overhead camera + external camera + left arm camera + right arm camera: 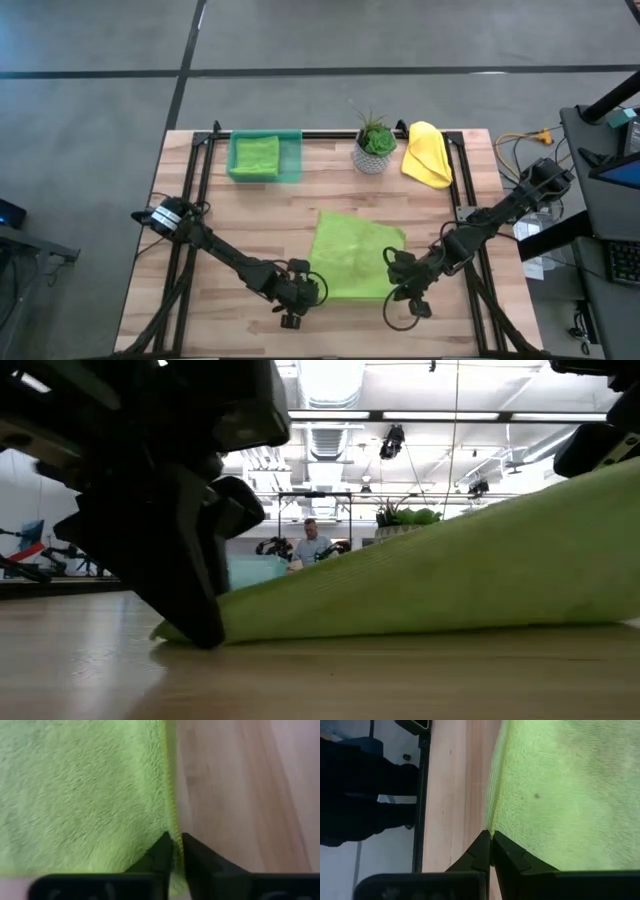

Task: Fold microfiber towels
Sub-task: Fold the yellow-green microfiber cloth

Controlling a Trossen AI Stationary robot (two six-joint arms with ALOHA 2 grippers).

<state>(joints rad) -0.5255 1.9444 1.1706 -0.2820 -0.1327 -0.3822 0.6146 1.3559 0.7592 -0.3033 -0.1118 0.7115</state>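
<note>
Left gripper [176,851]: jaws closed almost fully, with the near corner hem of the lime green towel [355,258] pinched between them at counter level. In the low view the fingers stand right on the wood, the cloth rising away from them in a slope.

Right gripper [491,847]: jaws shut tight on the opposite near corner of the same towel, that side lifted higher off the counter [250,215].

Between the two sets of jaws the towel slopes up off the wood from left to right, its far edge lying loose ahead of both grippers.

Beyond the towel, further from the jaws: green tray [295,160] holding a folded green cloth [256,155], potted plant [375,142], and a crumpled yellow towel [428,153] at the far edge.

Risks, judged:
- Each grip takes only a thin bit of hem; a quick lift could pull a corner free.
- Uneven corner heights could skew the fold, so edges would not meet.
- Carrying the corners too far forward could brush the plant or tray.
- Left fingertips may drag on the wood.
</note>
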